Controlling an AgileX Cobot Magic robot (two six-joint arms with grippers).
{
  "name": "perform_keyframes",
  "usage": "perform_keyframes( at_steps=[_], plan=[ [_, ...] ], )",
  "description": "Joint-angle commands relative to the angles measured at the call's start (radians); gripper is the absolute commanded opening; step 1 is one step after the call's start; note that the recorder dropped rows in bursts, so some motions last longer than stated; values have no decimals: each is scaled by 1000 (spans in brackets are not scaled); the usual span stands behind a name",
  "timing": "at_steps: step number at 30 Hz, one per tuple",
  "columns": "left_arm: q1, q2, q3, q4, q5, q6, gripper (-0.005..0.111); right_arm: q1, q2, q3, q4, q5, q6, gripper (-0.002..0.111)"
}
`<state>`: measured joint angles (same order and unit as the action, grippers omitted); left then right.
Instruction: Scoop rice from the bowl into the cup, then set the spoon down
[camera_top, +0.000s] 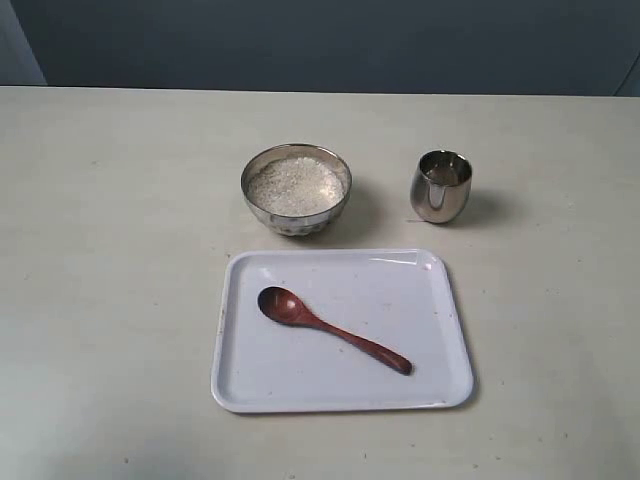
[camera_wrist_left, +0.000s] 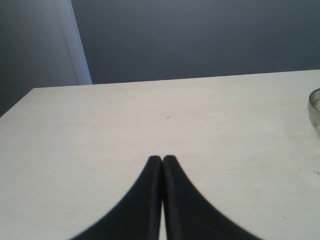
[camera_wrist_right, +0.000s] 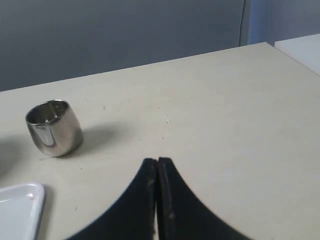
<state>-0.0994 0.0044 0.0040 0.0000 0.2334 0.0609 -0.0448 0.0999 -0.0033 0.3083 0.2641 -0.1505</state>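
A shiny steel bowl heaped with white rice stands behind a white tray. The reddish-brown wooden spoon lies on the tray, its oval bowl to the left and its handle pointing right and toward the front. The steel cup stands upright to the right of the bowl, and it also shows in the right wrist view as the cup. Neither arm appears in the exterior view. My left gripper is shut on nothing over bare table. My right gripper is shut and empty, apart from the cup.
The cream table runs back to a dark wall. A sliver of the bowl's rim shows at the edge of the left wrist view. One corner of the tray shows in the right wrist view.
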Motion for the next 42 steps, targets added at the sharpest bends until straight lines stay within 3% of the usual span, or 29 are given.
perform_keyframes(
  at_steps=[1,42],
  plan=[
    [-3,-4,-4,0,-1,-7,1,-12,-4,3,-161,20,206,0],
    [-3,-4,-4,0,-1,-7,1,-34,-4,3,-157,45,151,0]
  ],
)
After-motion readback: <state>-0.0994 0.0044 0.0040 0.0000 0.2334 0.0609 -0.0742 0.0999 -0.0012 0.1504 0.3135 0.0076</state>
